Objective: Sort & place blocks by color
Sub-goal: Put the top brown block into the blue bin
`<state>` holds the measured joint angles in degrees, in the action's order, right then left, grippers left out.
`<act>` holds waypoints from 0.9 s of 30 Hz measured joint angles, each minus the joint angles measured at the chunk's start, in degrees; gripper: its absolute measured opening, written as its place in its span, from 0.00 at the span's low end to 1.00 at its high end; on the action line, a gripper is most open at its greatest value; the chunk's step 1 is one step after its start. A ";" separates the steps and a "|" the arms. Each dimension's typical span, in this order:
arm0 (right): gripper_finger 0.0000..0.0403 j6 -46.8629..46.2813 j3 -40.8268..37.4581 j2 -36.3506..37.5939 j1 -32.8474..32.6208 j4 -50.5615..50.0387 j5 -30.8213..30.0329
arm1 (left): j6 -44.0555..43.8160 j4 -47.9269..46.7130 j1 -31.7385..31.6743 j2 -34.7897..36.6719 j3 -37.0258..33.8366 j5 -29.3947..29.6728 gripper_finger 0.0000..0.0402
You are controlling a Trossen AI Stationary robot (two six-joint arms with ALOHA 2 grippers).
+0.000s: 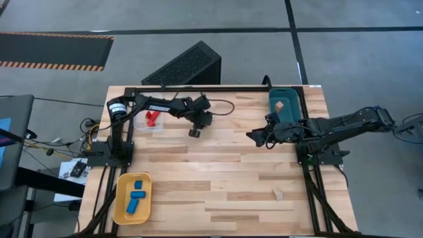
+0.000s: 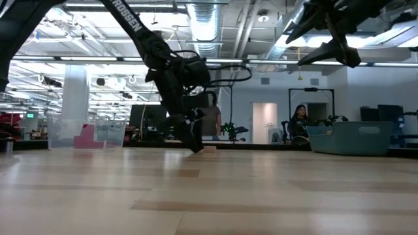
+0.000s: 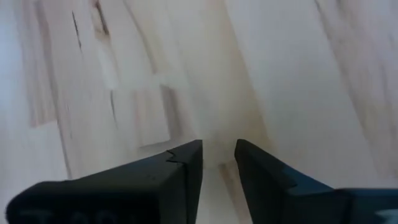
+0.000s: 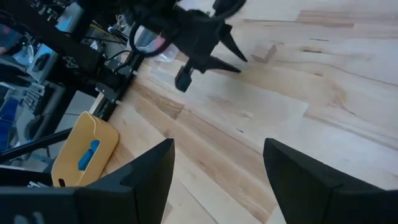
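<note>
A pale wood block [image 3: 147, 116] lies flat on the table just beside my left gripper [image 3: 219, 150], outside its fingers. That gripper slants down near the table's far middle [image 1: 195, 132], its tips close to the tabletop [image 2: 196, 146], with a narrow gap and only bare table between them. Red blocks [image 1: 152, 118] lie in the clear tray [image 1: 141, 125]. Blue blocks [image 1: 136, 196] lie in the yellow tray [image 1: 123, 210]. Another pale block [image 1: 278, 194] rests on the table at the near right. My right gripper [image 1: 254, 137] hangs open above the table, holding nothing.
A teal tray [image 1: 288, 114] at the far right holds one pale block [image 1: 279, 105]. Black frame rails [image 1: 218, 89] run along the table's far edge and down both sides. Bare tabletop [image 1: 211, 178] spans the middle and near side. A person sits in the room behind [image 2: 300, 121].
</note>
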<state>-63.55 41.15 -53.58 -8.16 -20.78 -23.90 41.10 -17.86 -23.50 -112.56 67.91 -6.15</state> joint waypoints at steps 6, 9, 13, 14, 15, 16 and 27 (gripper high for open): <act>0.67 0.59 0.00 0.02 0.00 0.04 0.00 | -3.73 5.25 0.74 3.48 -0.17 3.44 0.19; 0.67 0.91 0.00 0.02 0.00 0.04 0.00 | -6.38 8.84 -0.68 3.60 -0.17 4.04 0.21; 0.67 0.68 -0.02 0.00 -0.03 0.06 0.00 | -11.51 13.50 -3.22 3.02 -0.11 -0.95 0.29; 0.67 0.61 -0.02 0.00 -0.15 0.27 -0.02 | -13.05 14.11 -3.95 2.75 -0.08 -2.44 0.33; 0.67 0.52 -0.02 0.02 -0.33 0.54 0.00 | -14.62 13.74 -4.62 2.63 -0.22 -3.61 0.37; 0.67 0.23 -0.02 0.02 -0.53 0.77 -0.09 | -16.08 14.04 -5.18 2.31 -0.29 -4.46 0.40; 0.67 -2.88 -0.02 0.02 -1.23 1.48 -0.20 | -21.19 16.62 -6.42 -3.45 0.20 -0.85 0.50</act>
<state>-66.43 41.12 -53.56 -9.40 -19.30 -24.10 19.91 -1.24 -29.93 -116.01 68.10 -7.00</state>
